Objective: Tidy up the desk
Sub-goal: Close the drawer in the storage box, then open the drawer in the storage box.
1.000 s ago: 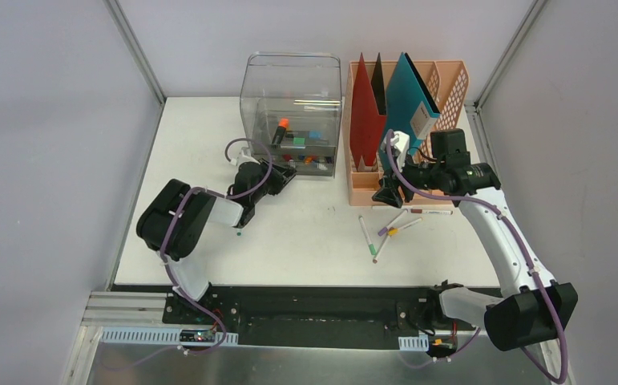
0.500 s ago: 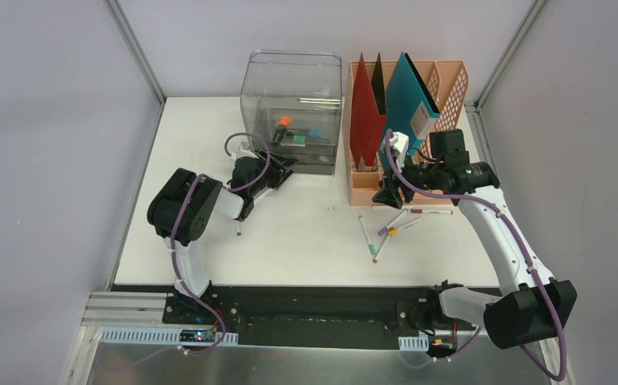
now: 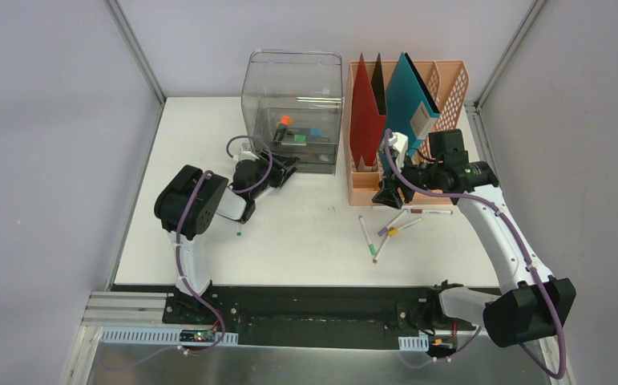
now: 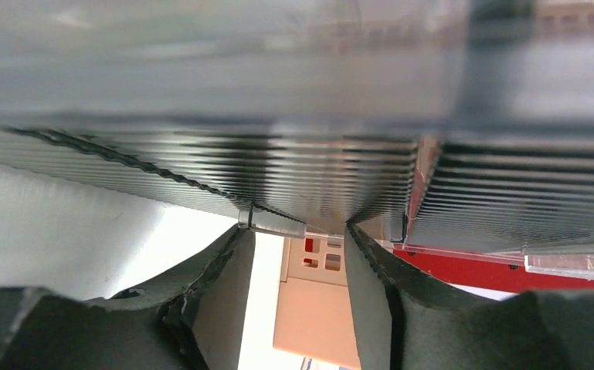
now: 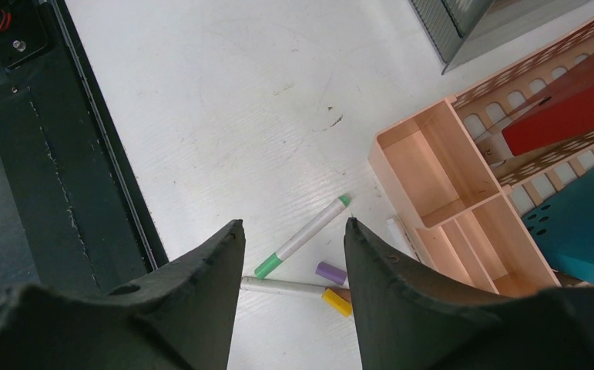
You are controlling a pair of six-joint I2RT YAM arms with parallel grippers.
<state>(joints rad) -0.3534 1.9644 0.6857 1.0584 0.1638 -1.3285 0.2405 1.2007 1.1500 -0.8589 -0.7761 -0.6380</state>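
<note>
One white desk [image 3: 305, 241] fills the floor of the walled cell, and the loose things on it are a small scatter of pens [image 3: 389, 231] lying flat right of its middle, just in front of the peach file rack [image 3: 452, 80], and at least one more pen under the left arm. From the right gripper [image 3: 387, 195] the scattered pens lie almost straight below and slightly toward the robot. The right wrist view shows a green-capped pen [image 5: 303, 235] running diagonally under the gap between the spread, empty jaws. Its long axis is neither in line with them nor square to them, so the wrist would likely need a turn before closing. The right arm is plainly the nearer one. The left gripper [image 3: 285, 170] is well apart from the scattered pens, at the foot of the clear drawer box [image 3: 293, 96], its jaws parted and gripping nothing, with a small clear tab on the box front at their tips.
</note>
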